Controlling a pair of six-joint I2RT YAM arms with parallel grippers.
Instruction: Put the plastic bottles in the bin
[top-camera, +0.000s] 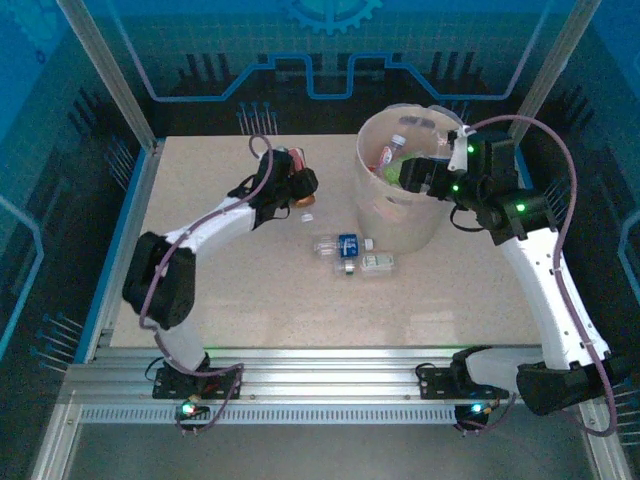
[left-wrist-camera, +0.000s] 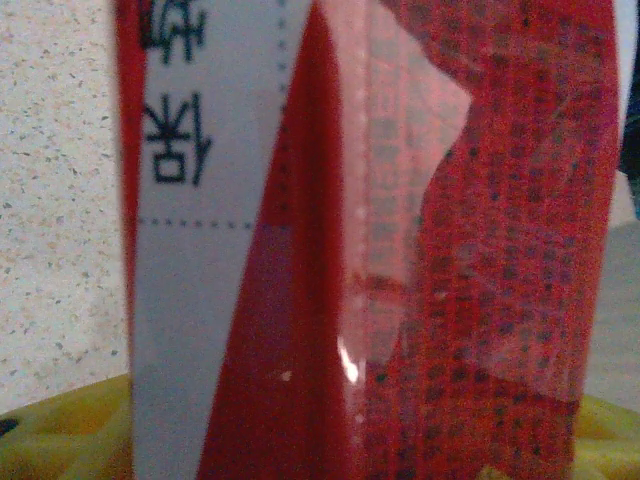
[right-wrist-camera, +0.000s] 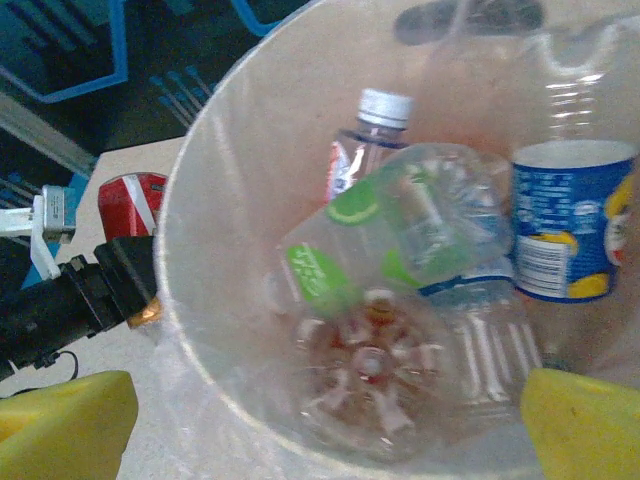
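Step in hand: the left arm is picking up one more bottle. The left gripper (top-camera: 300, 186) sits just left of the middle of the speckled beige table (top-camera: 230, 290), set around a clear plastic bottle with a red-and-white label (left-wrist-camera: 400, 250). Its yellow pads (left-wrist-camera: 60, 435) lie against both sides of the label, so it reads as pinched, though I cannot tell how firmly or whether it is off the table. This bottle is a short way left of the large round translucent whitish bin (top-camera: 395, 225). The right gripper (top-camera: 418, 180) hangs over the bin mouth, fingers spread wide and holding nothing. Below it, bottles lie in the liner, among them a blue-labelled bottle (right-wrist-camera: 570, 220) and a crushed green-labelled bottle (right-wrist-camera: 400, 215). Three small clear bottles (top-camera: 350, 252) lie loose near the bin's base. The next move calls for a lift clear of the table, a carry rightward above the rim, and a release over the opening. The right arm likely takes the bottle from the left gripper.
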